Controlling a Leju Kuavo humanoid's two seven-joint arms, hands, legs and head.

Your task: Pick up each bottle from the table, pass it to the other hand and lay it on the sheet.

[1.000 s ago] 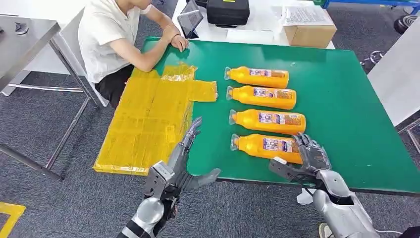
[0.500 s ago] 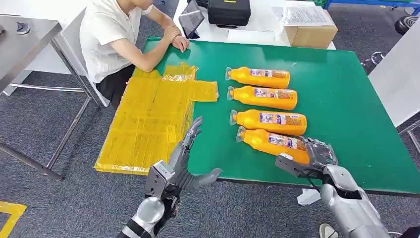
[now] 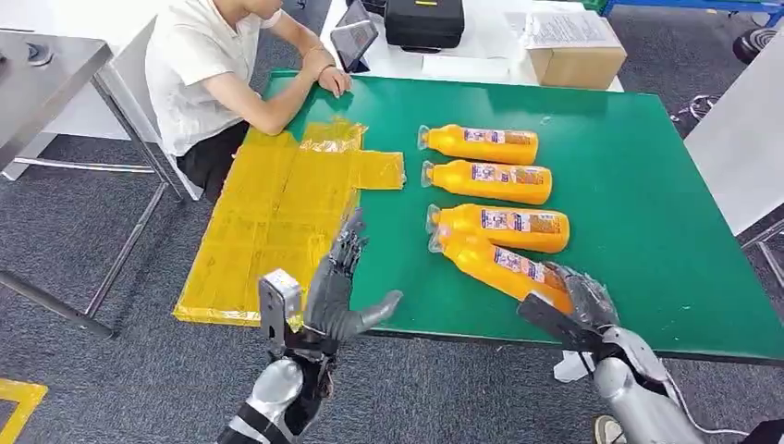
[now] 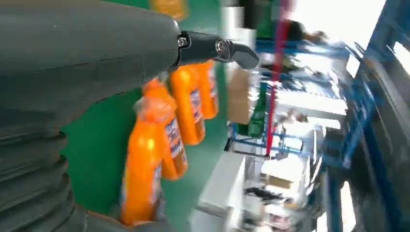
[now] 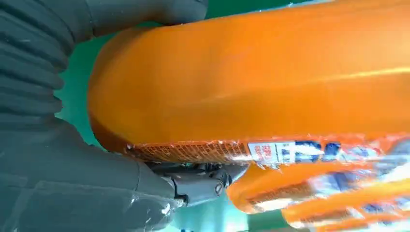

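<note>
Right hand (image 3: 584, 298) grips the base end of the nearest orange bottle (image 3: 495, 264), which lies angled, its cap end touching the next bottle (image 3: 499, 228). Two further bottles (image 3: 479, 144) lie beyond on the green tabletop (image 3: 647, 203). Left hand (image 3: 335, 289) hovers beside the yellow sheet (image 3: 277, 222), fingers (image 3: 349, 248) spread wide, holding nothing.

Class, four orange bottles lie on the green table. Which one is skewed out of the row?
The orange bottle nearest the robot: it lies diagonally, its base gripped by the right robot hand, while the other three lie parallel.
</note>
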